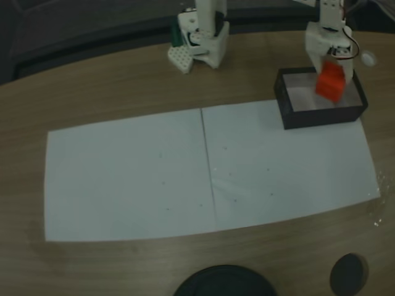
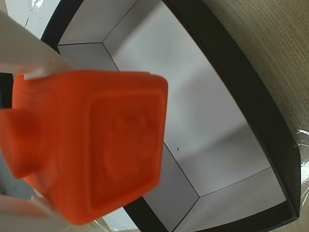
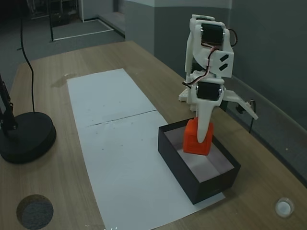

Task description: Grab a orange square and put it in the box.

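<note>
The orange square (image 1: 330,81) hangs tilted over the box's opening, and my gripper (image 1: 332,77) is opening around it from above. The box (image 1: 321,116) has black walls and a white inside, and stands at the right end of the white paper. In the wrist view the orange square (image 2: 91,145) is large at the left, between my white fingers (image 2: 34,58). Beneath it lies the white floor of the box (image 2: 207,111). From the side, a white finger (image 3: 205,122) runs down the orange square (image 3: 194,141), which sits at about rim height over the box (image 3: 182,172).
Two white paper sheets (image 1: 185,172) cover the middle of the wooden table. My arm's base (image 1: 200,40) stands at the far edge. A black round stand base (image 3: 26,136), a dark disc (image 3: 34,211) and a small white cap (image 3: 284,207) lie around the paper.
</note>
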Motion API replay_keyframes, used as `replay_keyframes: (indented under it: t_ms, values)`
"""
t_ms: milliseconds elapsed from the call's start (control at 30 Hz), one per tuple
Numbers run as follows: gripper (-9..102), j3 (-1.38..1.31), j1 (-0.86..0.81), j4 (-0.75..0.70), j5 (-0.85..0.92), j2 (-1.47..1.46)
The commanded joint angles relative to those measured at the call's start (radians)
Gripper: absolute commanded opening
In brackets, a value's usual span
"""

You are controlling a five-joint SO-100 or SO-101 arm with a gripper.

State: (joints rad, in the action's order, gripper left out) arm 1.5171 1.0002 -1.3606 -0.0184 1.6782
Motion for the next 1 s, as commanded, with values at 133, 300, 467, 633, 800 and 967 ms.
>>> replay_keyframes:
  t_ms: [133, 300, 467, 633, 800, 967]
  values:
    - [33, -0.025, -0.009, -0.017, -0.012, 0.032]
    - [25, -0.031, -0.041, -0.043, -0.009, 0.055]
    - [1, -0.146, -0.265, -0.067, 0.035, 0.15]
    - [0, -0.38, -0.64, -0.153, 0.055, 0.307]
    - [0, -0.551, -0.973, -0.245, 0.054, 0.463]
    - [0, -0.558, -1.022, -0.356, 0.06, 0.675]
